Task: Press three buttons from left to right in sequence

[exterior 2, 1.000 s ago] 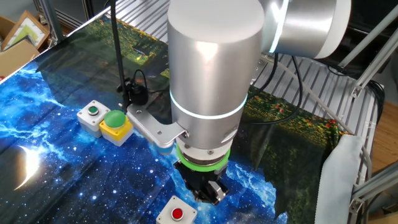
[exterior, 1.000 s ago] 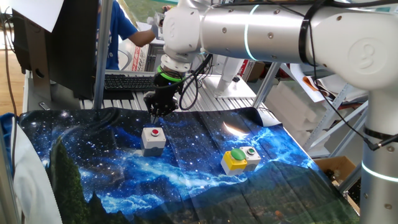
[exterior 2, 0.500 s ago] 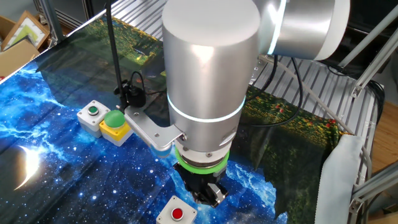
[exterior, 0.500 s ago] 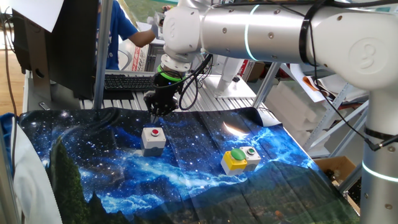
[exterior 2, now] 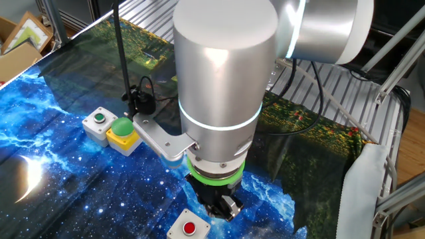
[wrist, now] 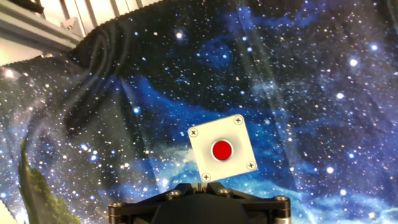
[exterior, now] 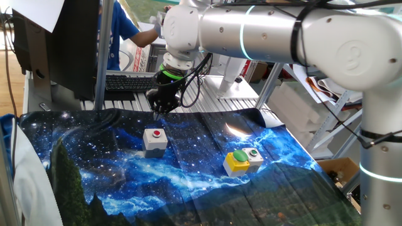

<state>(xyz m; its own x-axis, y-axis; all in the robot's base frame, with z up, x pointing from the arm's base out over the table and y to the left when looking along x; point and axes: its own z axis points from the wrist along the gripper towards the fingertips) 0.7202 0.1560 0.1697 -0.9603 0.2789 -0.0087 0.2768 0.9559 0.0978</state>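
Still on step one: no button looks pressed yet. End effector (exterior: 157, 110) hangs pointing down above the starry cloth (exterior: 94, 169), behind and just off the red button (exterior: 156, 133), clear air between them. Fingers are pressed together, nothing pinched. Hand view puts the red button (wrist: 222, 150) just ahead of the end effector body, not under it. Red button box sits on the cloth on the counter, leftmost of the three in the one fixed view; yellow box with green dome (exterior: 239, 156) and small grey box with tiny green button (exterior: 254, 152) sit side by side, touching, well apart to its right.

Next move, as I judge it: shift the closed tip over the red cap, then push straight down, lift, go on to the green dome. Off-centre contact could tip or slide the box on the loose cloth.
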